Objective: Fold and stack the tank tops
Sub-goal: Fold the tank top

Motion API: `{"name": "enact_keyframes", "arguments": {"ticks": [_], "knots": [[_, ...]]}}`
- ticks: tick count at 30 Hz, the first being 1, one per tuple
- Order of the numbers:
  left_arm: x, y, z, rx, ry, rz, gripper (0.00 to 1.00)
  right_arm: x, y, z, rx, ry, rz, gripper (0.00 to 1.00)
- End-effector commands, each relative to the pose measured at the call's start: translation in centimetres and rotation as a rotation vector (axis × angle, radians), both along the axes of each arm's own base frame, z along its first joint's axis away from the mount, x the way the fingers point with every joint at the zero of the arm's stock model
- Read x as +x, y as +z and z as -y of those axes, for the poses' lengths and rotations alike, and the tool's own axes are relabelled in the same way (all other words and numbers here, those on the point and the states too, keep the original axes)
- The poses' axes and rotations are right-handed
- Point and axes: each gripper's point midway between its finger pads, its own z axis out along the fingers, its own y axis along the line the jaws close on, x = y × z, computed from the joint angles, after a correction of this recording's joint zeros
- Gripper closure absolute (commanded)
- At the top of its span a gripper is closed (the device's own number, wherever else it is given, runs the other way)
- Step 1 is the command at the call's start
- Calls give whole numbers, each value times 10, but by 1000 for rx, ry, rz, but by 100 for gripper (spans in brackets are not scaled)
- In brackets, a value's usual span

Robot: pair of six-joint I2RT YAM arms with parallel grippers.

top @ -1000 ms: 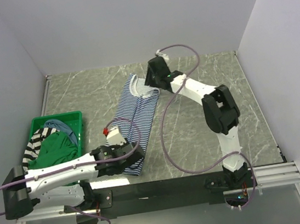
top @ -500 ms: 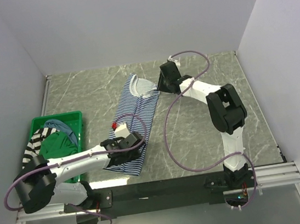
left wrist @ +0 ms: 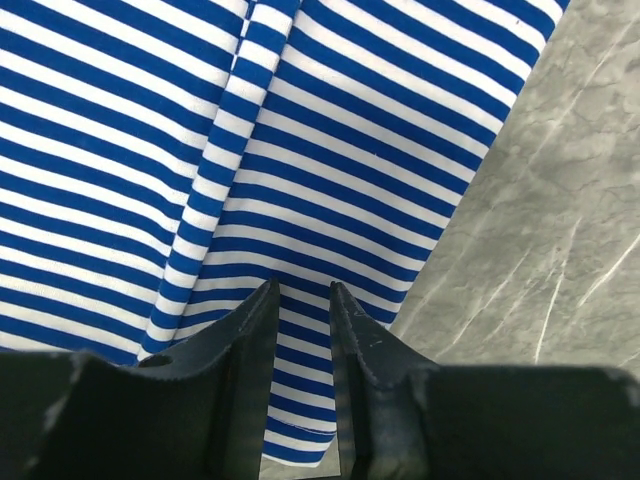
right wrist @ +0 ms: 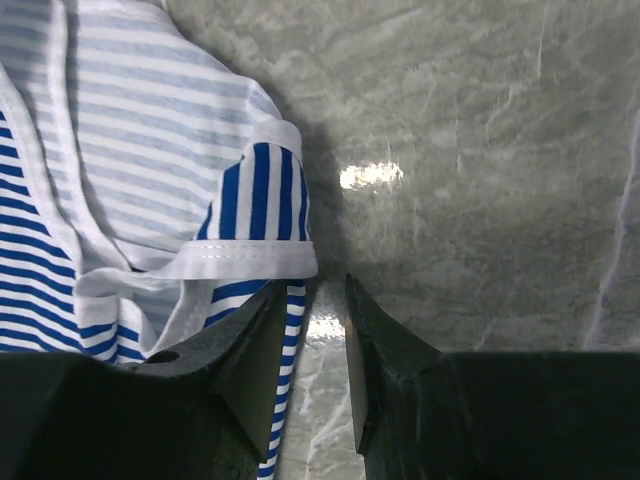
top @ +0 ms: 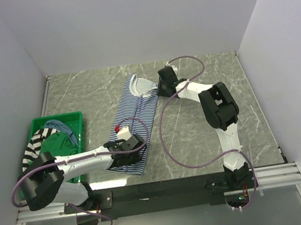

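Seen mid-table on navy-white striped tank top (top: 137,110): left gripper (left wrist: 303,287) at near hem, right gripper (right wrist: 311,284) at far strap; fingers narrowly apart, clamping impossible to tell.

Tank top (top: 136,120) at centre in thin navy-white stripes with white trim, bin (top: 57,117) at near left bright green, in it a bold black-white striped top (top: 35,141), plain green top (top: 55,150) and dusty blue top (top: 63,125), table (top: 191,129) grey marble veined white, arms (top: 194,89) white with black joints, cables (top: 166,144) purple.
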Motion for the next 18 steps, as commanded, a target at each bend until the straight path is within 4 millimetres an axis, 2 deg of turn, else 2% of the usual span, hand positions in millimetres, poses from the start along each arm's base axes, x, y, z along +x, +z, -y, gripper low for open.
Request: {"name": "enact_keyframes", "arguments": {"ticks": [1,3,4,5,6,8,10,11,13,18], "knots": [[-17,-23,-13,57,-37,-79,67,14,17,-5,0,-12,36,63],[-22,-23,-14,56,-54,-95,68,15,14,2,-30,-34,18,63],[-23,-23,-15,54,-57,-100,68,20,21,0,-28,-36,29,63],[-25,-23,-15,53,-67,-105,68,18,15,1,-41,-34,6,63],[-27,-23,-17,57,-76,-111,68,25,24,-3,-35,-29,22,63],[-30,-21,-17,53,-90,-118,69,26,18,-2,-51,-29,-1,63],[-32,-19,-18,59,-105,-127,69,35,29,-5,-55,-29,14,63],[-33,-18,-18,58,-112,-128,69,31,18,-4,-76,-26,-23,64],[-35,-15,-19,52,-125,-130,68,36,19,-4,-85,-31,-20,66],[-41,-15,-17,41,-165,-153,68,34,18,-1,-98,-30,-21,88]]}}
